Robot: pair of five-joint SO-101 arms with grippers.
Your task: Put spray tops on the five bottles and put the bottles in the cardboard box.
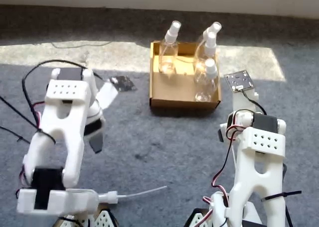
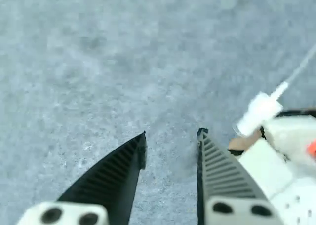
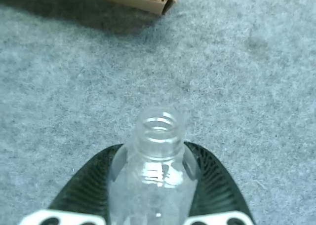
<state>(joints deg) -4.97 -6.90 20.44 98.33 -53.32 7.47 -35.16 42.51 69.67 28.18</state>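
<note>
The cardboard box [image 1: 184, 93] sits at the far middle of the grey carpet, and its corner [image 3: 143, 0] shows in the right wrist view. Four clear bottles with white spray tops stand in it [image 1: 168, 53] [image 1: 207, 43] [image 1: 207, 80]. My right gripper [image 3: 156, 147] is shut on a clear bottle [image 3: 155, 156] with a bare, open neck, held low over the carpet short of the box. My left gripper [image 2: 173, 133] hangs open over bare carpet with nothing in it. A loose spray top [image 1: 113, 196] [image 2: 257, 114] with a long thin tube lies near the left arm's base.
The left arm's small dark camera board shows left of the box. A sunlit strip [image 1: 75, 55] crosses the floor behind it. Cables [image 1: 30, 107] trail around the left arm. Open carpet [image 1: 164, 147] lies between the arms.
</note>
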